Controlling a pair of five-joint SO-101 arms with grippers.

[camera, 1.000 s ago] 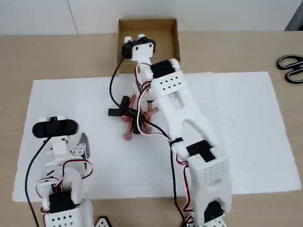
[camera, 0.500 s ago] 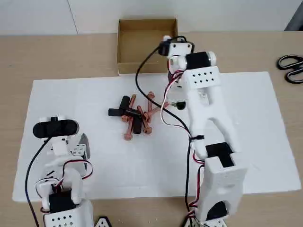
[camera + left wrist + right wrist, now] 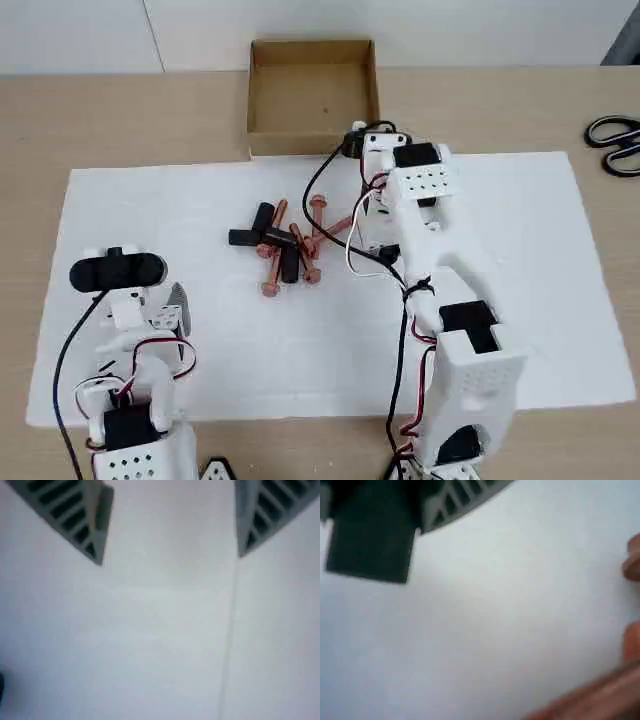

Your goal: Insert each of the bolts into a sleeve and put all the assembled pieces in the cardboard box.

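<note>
Bolts (image 3: 300,240) and black sleeves (image 3: 262,225) lie in one loose heap mid white sheet (image 3: 500,250). Cardboard box (image 3: 312,45) on counter (image 3: 120,120), at sheet's far edge, near heap. I see right gripper (image 3: 366,190) low over sheet just beside heap, on its right side; can't tell its state. Left gripper (image 3: 170,556) spread wide over bare sheet, near-left corner, well apart from heap. Scissors (image 3: 615,140) far right on counter.

The right gripper (image 3: 368,195) hangs over the white sheet (image 3: 520,260). The heap of copper bolts (image 3: 303,243) and black sleeves (image 3: 262,218) lies just beside it, and the cardboard box (image 3: 312,145) stands just beyond. The left gripper (image 3: 172,305) sits well apart from the heap.
</note>
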